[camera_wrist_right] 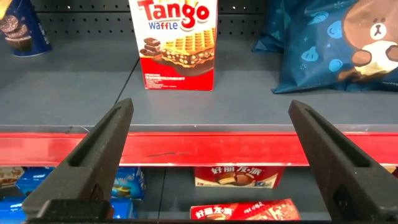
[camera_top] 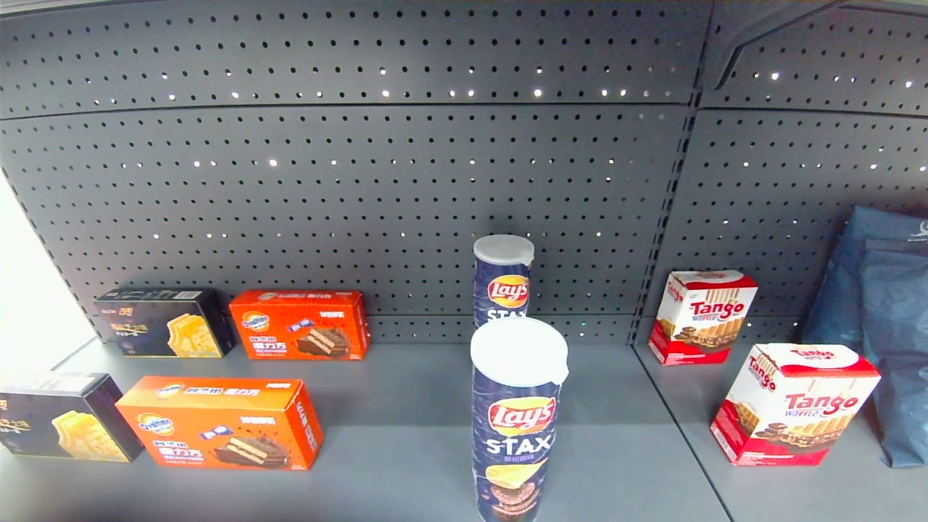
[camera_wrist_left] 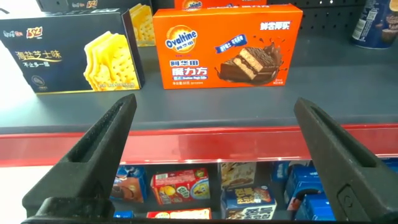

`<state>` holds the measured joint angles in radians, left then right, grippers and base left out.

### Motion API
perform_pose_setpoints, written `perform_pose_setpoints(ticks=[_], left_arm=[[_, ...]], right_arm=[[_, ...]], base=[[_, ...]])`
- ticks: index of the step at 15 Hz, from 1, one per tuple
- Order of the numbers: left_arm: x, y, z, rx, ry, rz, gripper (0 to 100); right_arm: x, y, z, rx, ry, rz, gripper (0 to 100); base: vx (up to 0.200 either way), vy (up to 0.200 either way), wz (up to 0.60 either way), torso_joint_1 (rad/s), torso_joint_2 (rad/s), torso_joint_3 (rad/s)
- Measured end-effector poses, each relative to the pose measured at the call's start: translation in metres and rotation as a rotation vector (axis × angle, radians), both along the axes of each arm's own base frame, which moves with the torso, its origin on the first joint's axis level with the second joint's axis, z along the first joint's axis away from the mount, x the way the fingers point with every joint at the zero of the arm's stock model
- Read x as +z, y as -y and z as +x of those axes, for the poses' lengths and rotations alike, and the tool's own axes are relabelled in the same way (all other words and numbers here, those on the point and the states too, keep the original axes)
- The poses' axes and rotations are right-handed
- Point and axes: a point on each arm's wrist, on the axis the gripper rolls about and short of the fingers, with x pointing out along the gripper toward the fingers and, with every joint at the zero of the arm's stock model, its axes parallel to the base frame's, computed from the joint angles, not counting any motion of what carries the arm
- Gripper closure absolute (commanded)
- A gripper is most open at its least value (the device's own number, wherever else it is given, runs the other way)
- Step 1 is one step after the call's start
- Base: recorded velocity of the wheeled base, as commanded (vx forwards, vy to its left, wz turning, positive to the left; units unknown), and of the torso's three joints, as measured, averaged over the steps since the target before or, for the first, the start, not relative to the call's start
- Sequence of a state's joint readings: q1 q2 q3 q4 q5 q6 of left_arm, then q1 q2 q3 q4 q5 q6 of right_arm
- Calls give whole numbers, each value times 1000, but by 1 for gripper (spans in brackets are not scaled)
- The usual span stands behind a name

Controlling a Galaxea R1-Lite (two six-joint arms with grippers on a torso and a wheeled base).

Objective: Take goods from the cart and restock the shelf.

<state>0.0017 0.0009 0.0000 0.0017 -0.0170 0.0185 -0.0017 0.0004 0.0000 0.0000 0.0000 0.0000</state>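
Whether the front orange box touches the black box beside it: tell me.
Apart. The left wrist view shows a strip of bare shelf between the front orange box and the black box; their facing sides do not meet.

**Print on the shelf goods**

I see a red-and-yellow logo over white lettering on both chip cans [camera_top: 515, 420], centre frame. The orange wafer boxes [camera_top: 217, 423], lower left, carry white lettering. The red-and-white wafer boxes [camera_top: 794, 402], at right, carry red script.
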Motion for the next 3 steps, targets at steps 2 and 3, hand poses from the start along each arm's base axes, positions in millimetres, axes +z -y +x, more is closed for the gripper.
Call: perform_pose_setpoints(ticks=[2, 3], left_arm=[[0, 0, 0, 0, 0, 0, 0], [0, 0, 0, 0, 0, 0, 0]], right_arm=[[0, 0, 0, 0, 0, 0, 0], [0, 0, 0, 2, 0, -2, 0]], base=[[0, 0, 0, 0, 0, 0], [0, 0, 0, 0, 0, 0]])
